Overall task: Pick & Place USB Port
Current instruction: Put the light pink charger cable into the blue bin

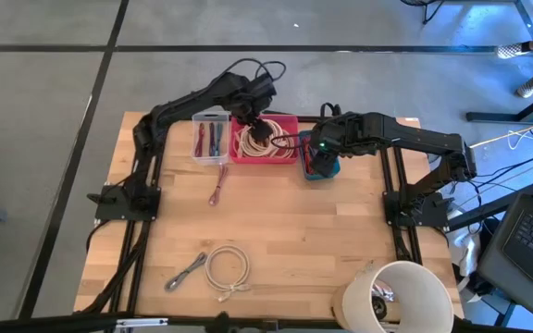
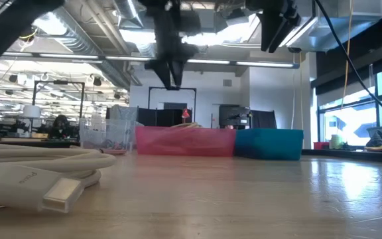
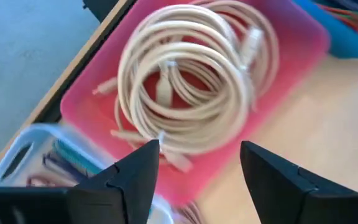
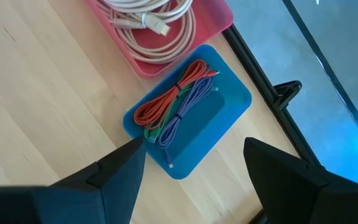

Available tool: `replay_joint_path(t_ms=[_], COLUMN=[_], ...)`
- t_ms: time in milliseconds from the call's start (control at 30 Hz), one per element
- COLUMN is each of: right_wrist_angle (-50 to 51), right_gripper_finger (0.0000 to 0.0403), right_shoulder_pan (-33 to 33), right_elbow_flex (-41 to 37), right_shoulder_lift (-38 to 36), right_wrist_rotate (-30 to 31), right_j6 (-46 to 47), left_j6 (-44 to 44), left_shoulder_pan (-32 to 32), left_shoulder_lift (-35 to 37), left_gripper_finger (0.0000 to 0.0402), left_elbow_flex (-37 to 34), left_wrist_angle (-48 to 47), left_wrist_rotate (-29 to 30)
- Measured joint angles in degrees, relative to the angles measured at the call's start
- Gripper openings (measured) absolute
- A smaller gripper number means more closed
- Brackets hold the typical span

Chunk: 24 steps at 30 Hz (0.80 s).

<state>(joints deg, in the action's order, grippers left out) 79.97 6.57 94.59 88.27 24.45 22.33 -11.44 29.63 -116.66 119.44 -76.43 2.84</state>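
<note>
In the high view, a coiled white cable [image 1: 227, 269] lies on the counter [image 1: 294, 231] at lower centre. At upper centre, the left pincer [image 1: 259, 129] hangs wide and empty above the pink tray [image 1: 285, 153] (white USB cables [image 3: 185, 81] coiled inside). The right pincer [image 1: 320, 155], jaws wide, hangs over the blue tray [image 4: 222, 118].

A pale wooden surface [image 1: 285, 231] carries a clear bin [image 1: 210, 139], pink tray [image 1: 265, 153], blue tray [image 1: 322, 169], a coiled white cable [image 1: 228, 269], a grey cable [image 1: 185, 273] and a reddish cable [image 1: 217, 186].
</note>
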Motion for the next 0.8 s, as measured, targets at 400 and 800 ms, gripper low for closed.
replay_joint_path(t_ms=[400,800], right_wrist_angle=[0.21,0.75], right_gripper_finger=[0.0274,0.0274], right_shoulder_pan=[0.02,0.0], right_elbow_flex=[-0.02,-0.02], right_shoulder_lift=[-0.7,-0.72], right_wrist_rotate=[0.64,0.61], right_j6=[-2.25,-2.37], left_j6=[-15.89,-31.67], left_shoulder_pan=[-16.26,-26.3], left_shoulder_lift=[9.33,10.21], left_gripper_finger=[0.021,0.021], left_elbow_flex=[0.0,-4.3], left_wrist_angle=[-11.16,-13.33], left_wrist_rotate=[12.09,17.82])
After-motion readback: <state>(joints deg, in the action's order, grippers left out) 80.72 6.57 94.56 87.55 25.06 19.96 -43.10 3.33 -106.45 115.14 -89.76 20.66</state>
